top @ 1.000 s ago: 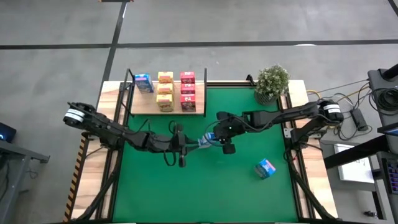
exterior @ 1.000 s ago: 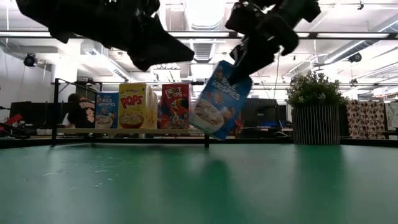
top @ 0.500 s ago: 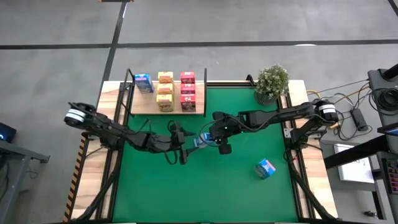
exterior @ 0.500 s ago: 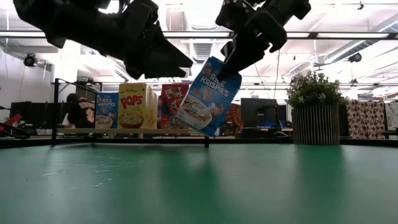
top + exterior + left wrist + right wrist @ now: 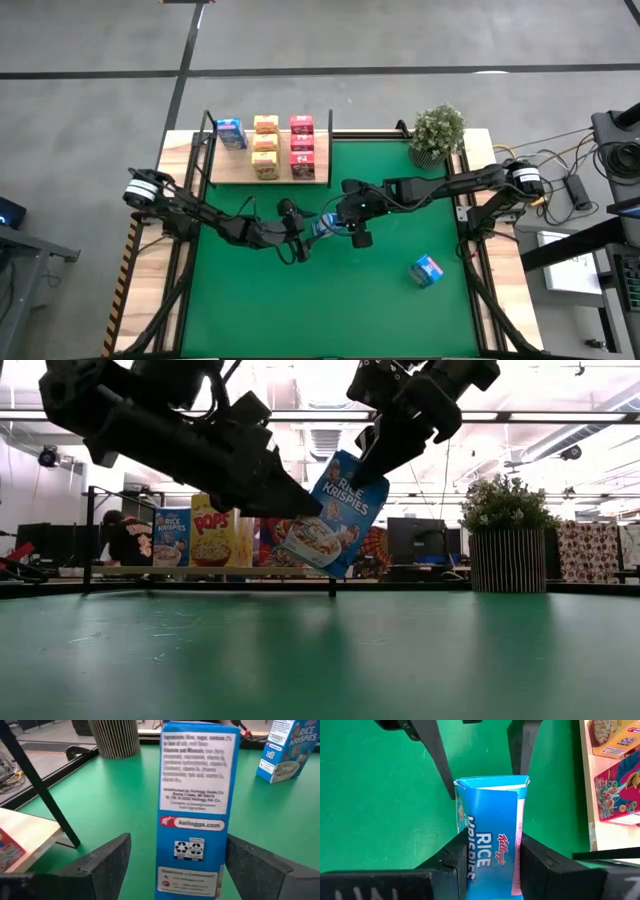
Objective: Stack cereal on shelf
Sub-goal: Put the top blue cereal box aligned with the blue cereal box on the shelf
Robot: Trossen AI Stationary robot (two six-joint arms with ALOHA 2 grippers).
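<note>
A blue Rice Krispies cereal box (image 5: 335, 515) hangs tilted above the green mat, with my right gripper (image 5: 492, 855) shut on its upper end. My left gripper (image 5: 177, 840) is open at the box's lower end. Its fingers (image 5: 436, 755) stand on either side of the box with gaps showing. The light-wood shelf (image 5: 225, 170) at the far left carries one blue box (image 5: 231, 132), a yellow row (image 5: 265, 147) and a pink row (image 5: 302, 147), all standing on their bases. Another blue box (image 5: 427, 270) lies on the mat at the near right. My right gripper pinches the box's upper end (image 5: 485, 847) between its two fingers, one on either side of the printed front. The fingers slant down from the table's right. The box hangs tilted below them, its lower end (image 5: 305, 550) toward the left and clear of the mat.
A potted plant (image 5: 437, 133) stands at the far right corner of the mat. Thin black posts (image 5: 207, 125) rise at the shelf's ends. Bare green mat (image 5: 300, 310) lies toward the near edge.
My left gripper has opened, sunk and reached toward the table's right, up to the hanging box, so its fingers now flank the box's lower end. The box stays tilted and clear of the mat in my right gripper.
</note>
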